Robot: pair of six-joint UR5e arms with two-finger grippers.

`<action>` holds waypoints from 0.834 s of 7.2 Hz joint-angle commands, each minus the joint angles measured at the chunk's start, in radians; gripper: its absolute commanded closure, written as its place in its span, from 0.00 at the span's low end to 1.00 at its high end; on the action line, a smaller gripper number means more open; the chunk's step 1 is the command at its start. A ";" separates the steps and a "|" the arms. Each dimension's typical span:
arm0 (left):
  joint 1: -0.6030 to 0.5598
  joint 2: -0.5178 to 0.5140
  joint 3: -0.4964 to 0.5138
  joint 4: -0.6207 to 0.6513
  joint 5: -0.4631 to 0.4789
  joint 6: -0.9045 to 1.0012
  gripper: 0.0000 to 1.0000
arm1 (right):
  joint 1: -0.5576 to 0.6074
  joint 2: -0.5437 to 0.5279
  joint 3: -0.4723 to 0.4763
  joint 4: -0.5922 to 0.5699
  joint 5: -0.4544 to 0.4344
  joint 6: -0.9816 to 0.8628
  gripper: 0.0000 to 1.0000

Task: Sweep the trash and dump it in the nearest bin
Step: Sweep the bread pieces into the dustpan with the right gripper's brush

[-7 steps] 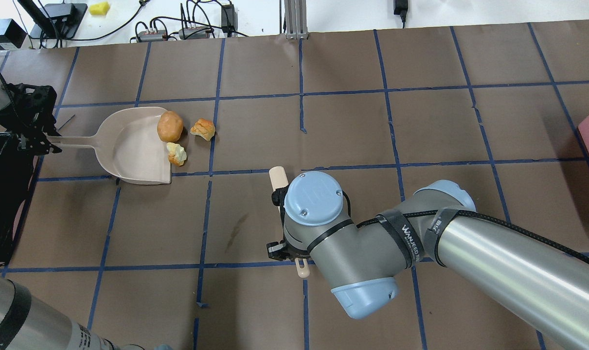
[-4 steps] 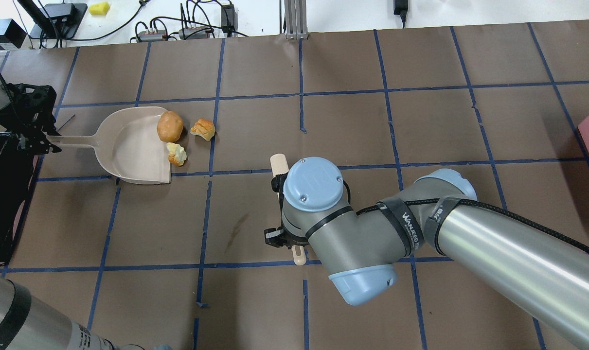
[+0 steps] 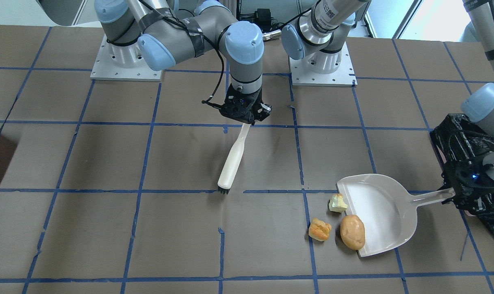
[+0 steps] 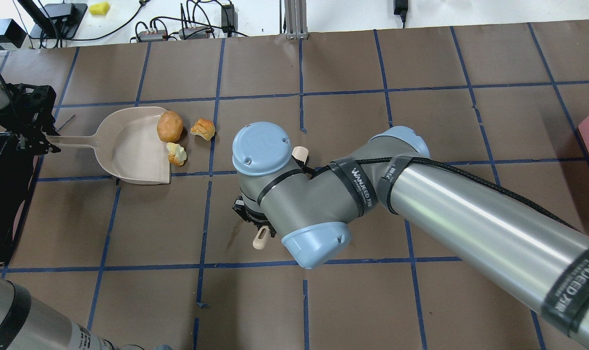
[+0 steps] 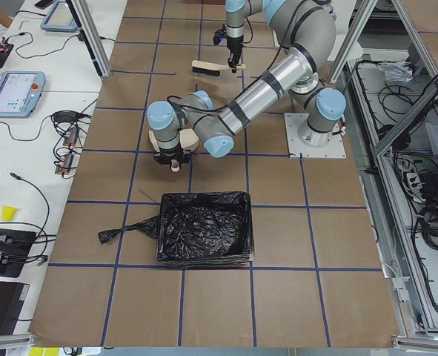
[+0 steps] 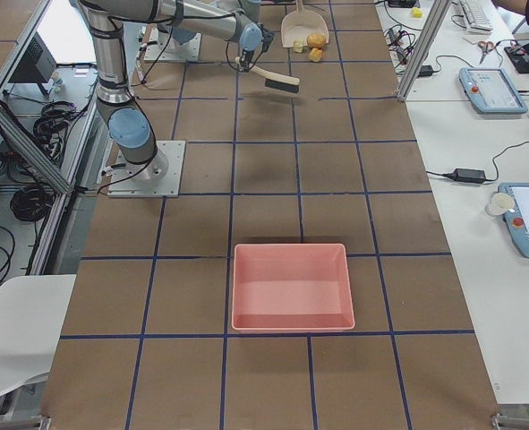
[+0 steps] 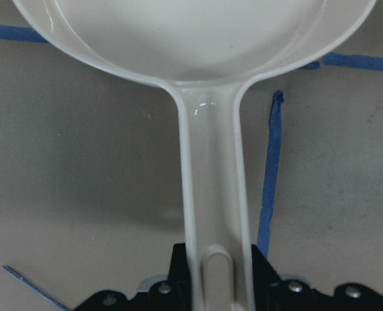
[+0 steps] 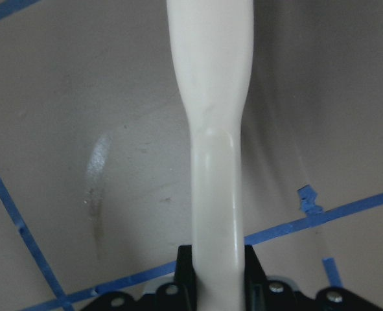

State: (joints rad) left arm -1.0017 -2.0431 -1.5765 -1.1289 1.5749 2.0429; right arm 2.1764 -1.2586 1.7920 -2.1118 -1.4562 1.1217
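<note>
Swinging in toward the trash, the right arm has carried the brush [image 3: 232, 163] from mid-worktop closer to the left edge over the last second, and has turned it. In the overhead view the brush head pointed straight at the far edge a moment ago; now it slants toward the far right. The right end effector [image 3: 245, 119] is clamped on the brush handle. The bristles seem to hang just off the worktop [image 3: 108, 228], though you cannot be sure from these views.

Nothing else has shifted. The left end effector [image 3: 455, 195] grips the dustpan [image 3: 379, 200] by its handle, pan flat near the left edge with its mouth facing the middle. The potato [image 3: 352, 232] sits on the pan's lip, the core [image 3: 337, 203] touches that lip, and the bread [image 3: 320, 229] lies just beside them on bare worktop. The bin [image 5: 204, 237] stands at the left edge, right behind the left end effector.

So you are in the approach, not the sweep. The brush is well apart from the pieces but on the correct side, so a push toward the left edge should drive them in. Watch the potato: it looks likely to roll.
</note>
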 commanded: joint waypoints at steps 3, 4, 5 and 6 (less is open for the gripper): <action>0.000 -0.003 -0.008 0.001 -0.003 -0.001 0.96 | 0.049 0.330 -0.482 0.185 -0.053 0.409 1.00; 0.000 -0.002 -0.007 0.001 -0.001 0.000 0.96 | 0.069 0.393 -0.558 0.184 -0.056 0.450 1.00; 0.000 -0.002 -0.007 0.001 -0.001 -0.001 0.96 | 0.077 0.447 -0.632 0.184 -0.061 0.452 1.00; 0.000 -0.002 -0.005 0.001 -0.001 0.000 0.96 | 0.091 0.497 -0.710 0.184 -0.061 0.452 1.00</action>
State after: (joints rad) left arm -1.0018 -2.0451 -1.5829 -1.1275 1.5737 2.0425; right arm 2.2504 -0.8331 1.1855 -1.9300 -1.5133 1.5656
